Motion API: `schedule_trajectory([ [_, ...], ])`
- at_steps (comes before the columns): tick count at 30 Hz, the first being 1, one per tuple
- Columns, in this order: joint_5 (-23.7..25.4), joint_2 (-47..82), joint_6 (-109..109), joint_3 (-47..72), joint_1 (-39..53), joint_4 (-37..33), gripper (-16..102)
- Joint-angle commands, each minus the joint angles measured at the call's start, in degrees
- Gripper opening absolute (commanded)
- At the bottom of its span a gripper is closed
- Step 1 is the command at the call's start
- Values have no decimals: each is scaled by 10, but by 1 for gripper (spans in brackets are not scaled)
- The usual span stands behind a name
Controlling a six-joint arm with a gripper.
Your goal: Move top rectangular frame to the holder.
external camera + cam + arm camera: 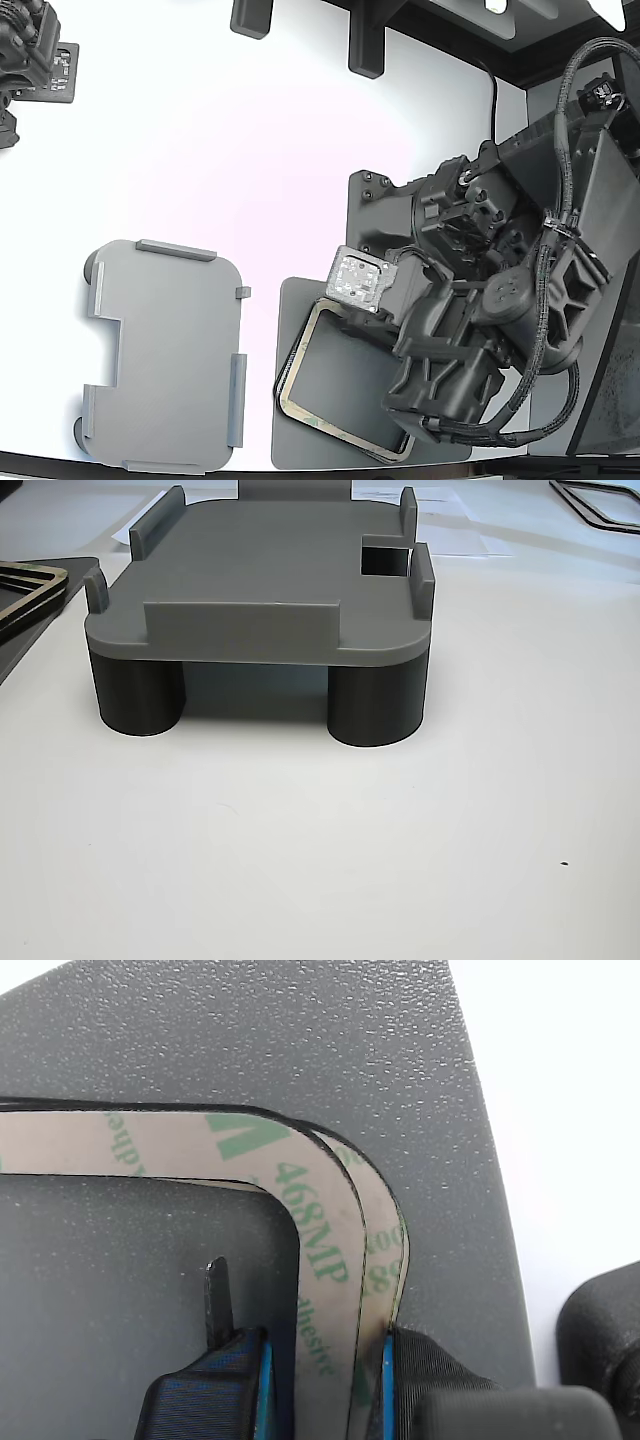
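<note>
The top rectangular frame is a tan strip with green print. It lies on a second, slightly offset frame on the dark grey mat. My gripper is low over one side of the stack, with a blue-padded finger inside the frame and the other finger outside. A dark gap shows between the inner pad and the frame. In the exterior view the frames lie at the lower middle, partly under my arm. The light grey holder stands empty to their left.
In the other view the holder stands on dark round legs on the white table. The frame stack shows at that view's left edge and another frame at the far right. A second black arm is at the exterior view's top left.
</note>
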Motion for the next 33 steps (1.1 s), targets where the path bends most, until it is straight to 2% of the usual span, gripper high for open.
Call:
schedule_trajectory([
  [1,1,15,-3,-9,-11,-4,40],
  [4,1,15,-4,-7,-12,-4,36],
  [14,2,18,-4,-46,-13,40,-9],
  [18,7,21,-9,-84,-25,74,-10],
  [24,42,2,27,-195,-26,155,-10],
  [27,58,-16,78,-250,-39,163,-10],
  [33,10,-76,186,-364,-149,163,-10],
])
